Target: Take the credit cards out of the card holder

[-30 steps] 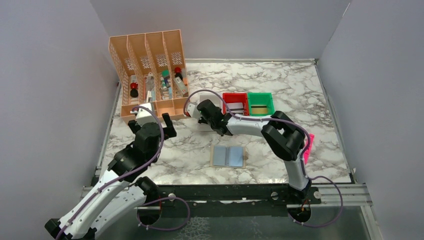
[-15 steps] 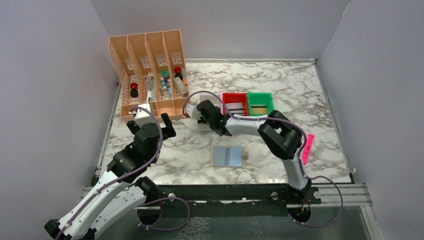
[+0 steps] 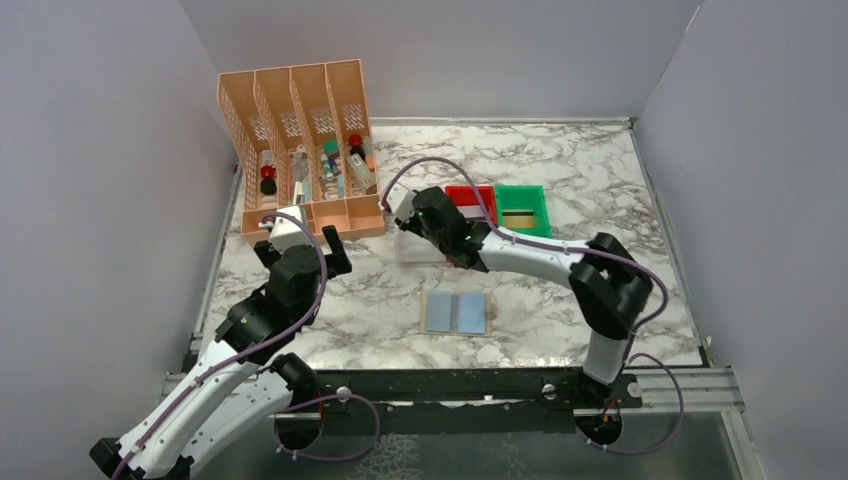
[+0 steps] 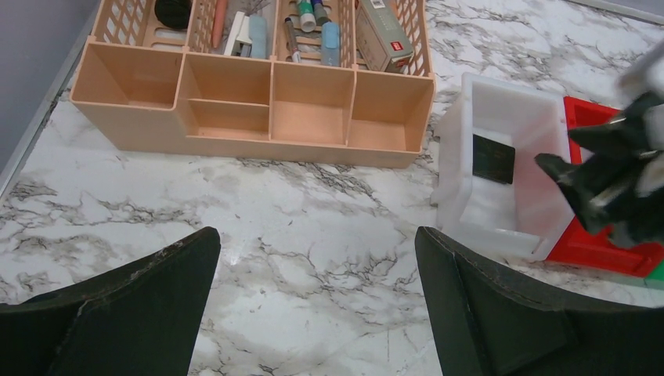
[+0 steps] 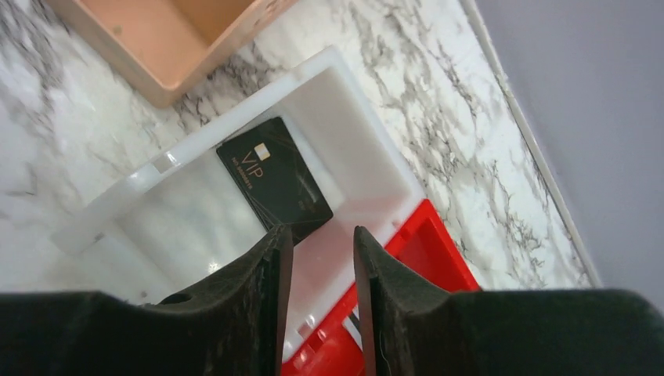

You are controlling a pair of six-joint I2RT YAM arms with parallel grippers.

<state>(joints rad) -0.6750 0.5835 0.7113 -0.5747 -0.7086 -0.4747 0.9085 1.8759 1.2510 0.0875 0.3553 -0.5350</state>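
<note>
The card holder (image 3: 457, 313) lies open and flat on the marble, in front of both arms. A black credit card (image 5: 274, 180) (image 4: 493, 159) lies loose on the floor of the white bin (image 5: 368, 157) (image 3: 412, 247). My right gripper (image 5: 319, 239) (image 3: 425, 212) (image 4: 603, 176) hovers over that bin, open with a narrow gap and nothing between its fingers. A gold-and-dark striped card (image 3: 517, 218) rests in the green bin (image 3: 521, 195). My left gripper (image 4: 317, 258) (image 3: 303, 250) stands wide open over bare marble, to the left of the white bin.
The orange slotted organizer (image 3: 300, 150) (image 4: 250, 102), with pens and small items in it, stands at the back left. A red bin (image 3: 462, 192) (image 5: 438, 251) sits between the white and green bins. The right arm's elbow (image 3: 610, 280) juts out to the right.
The right gripper's jaws have parted and it has drawn back a little over the white bin. Its elbow has swung right, covering the pink marker. The left arm has not moved.
</note>
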